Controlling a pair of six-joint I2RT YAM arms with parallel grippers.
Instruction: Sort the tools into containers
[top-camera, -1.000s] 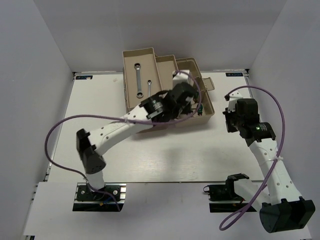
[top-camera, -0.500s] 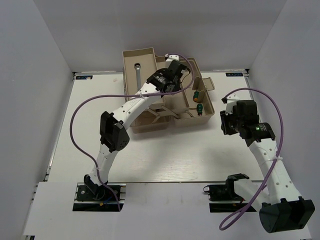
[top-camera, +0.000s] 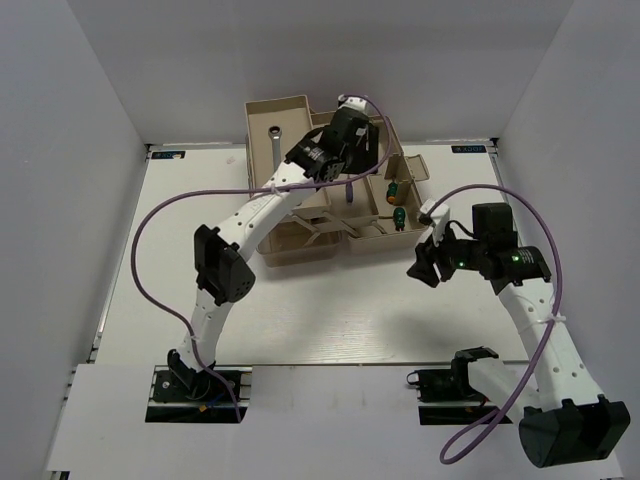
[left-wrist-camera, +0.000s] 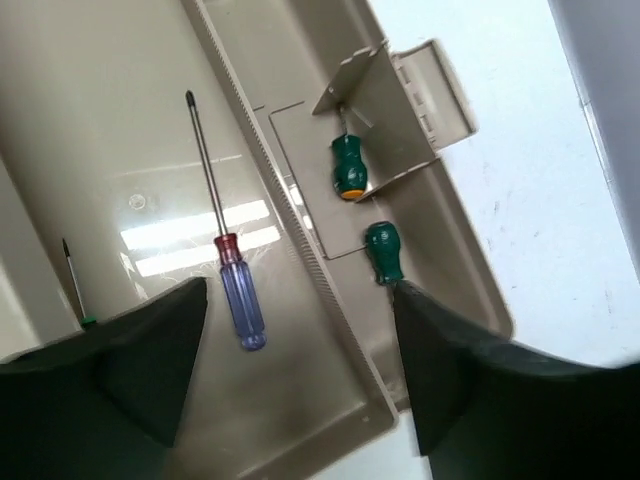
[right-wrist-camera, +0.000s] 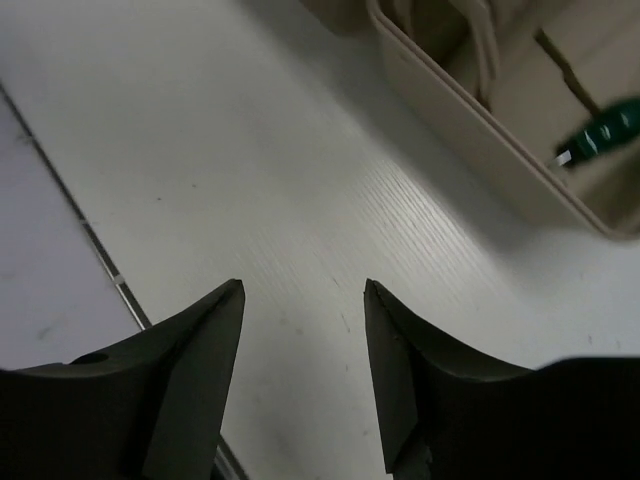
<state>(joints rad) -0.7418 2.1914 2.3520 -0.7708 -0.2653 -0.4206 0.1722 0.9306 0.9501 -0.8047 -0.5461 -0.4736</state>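
The toolbox (top-camera: 300, 252) held a red-and-blue screwdriver (left-wrist-camera: 228, 270) in its wide tray, two green screwdrivers (left-wrist-camera: 348, 168) (left-wrist-camera: 384, 252) in adjoining small compartments, and two wrenches (top-camera: 274, 150) in the far tray. It stood on a white table (top-camera: 330, 310) between white walls. The left gripper (left-wrist-camera: 300, 290) over the tray and the right gripper (right-wrist-camera: 303, 290) over bare table both stood apart, holding nothing.

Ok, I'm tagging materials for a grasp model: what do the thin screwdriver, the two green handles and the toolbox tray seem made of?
Thin screwdriver: slim grey shaft looks like metal; handle seems glossy translucent plastic, red into blue.
Green handles: likely opaque hard plastic, ridged; one has an orange end.
Toolbox tray: beige moulded plastic, smooth, mirroring bright light bands.
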